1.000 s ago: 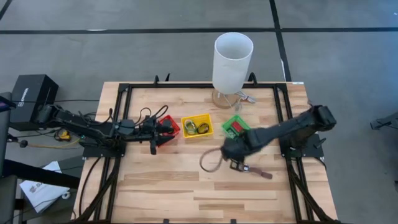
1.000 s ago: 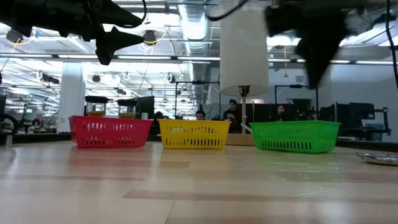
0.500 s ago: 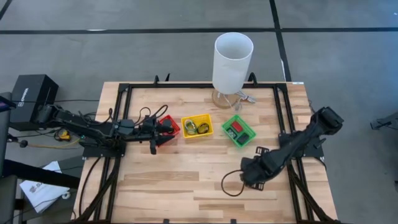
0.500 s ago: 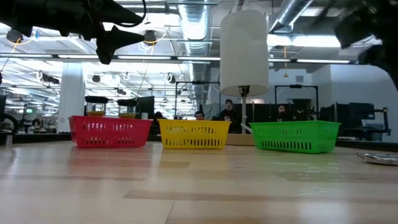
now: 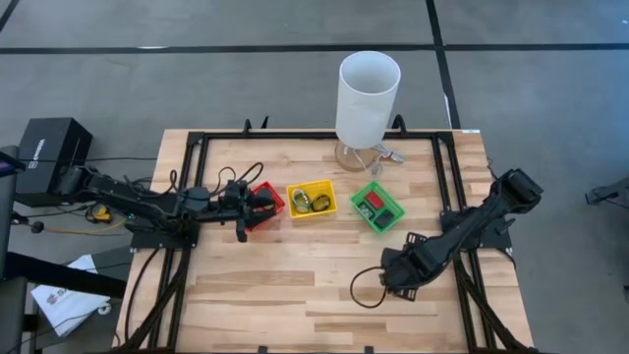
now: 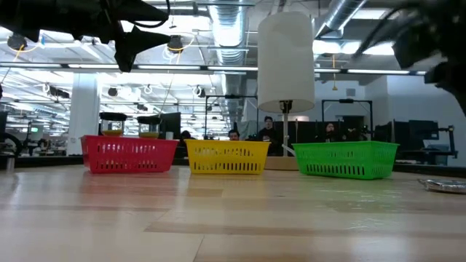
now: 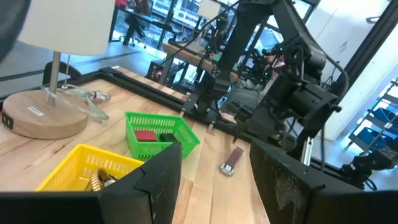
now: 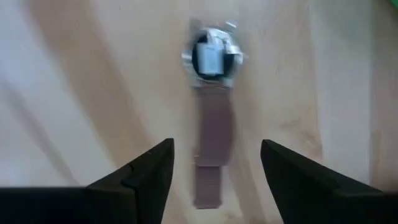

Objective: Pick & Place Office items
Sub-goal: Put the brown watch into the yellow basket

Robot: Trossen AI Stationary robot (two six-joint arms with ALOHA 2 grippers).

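A silvery watch (image 8: 211,56) on a brown strap (image 8: 210,149) lies flat on the wooden table. My right gripper (image 8: 214,180) hangs over it, pointing down and open. One finger stands on each side of the strap's free end, apart from it. In the high view that gripper (image 5: 398,277) covers the strap. The green basket (image 5: 378,206) holds a red rectangle (image 7: 144,135). My left gripper (image 7: 214,186) waits level and open above the red basket (image 5: 267,200).
A yellow basket (image 5: 312,200) with golden rings stands between the red and green ones. A tall white cylinder (image 5: 369,93) on a wooden foot (image 7: 34,118) stands at the far edge, with a clear bundled cord beside it. A black frame (image 5: 444,187) borders the table. A cable loop (image 5: 362,292) hangs by my right gripper.
My right gripper has gone from the table's middle, near the green basket, toward the right and near edges and has sunk a little. It now stands over the strap that lay partly uncovered a second ago. It is moving now.
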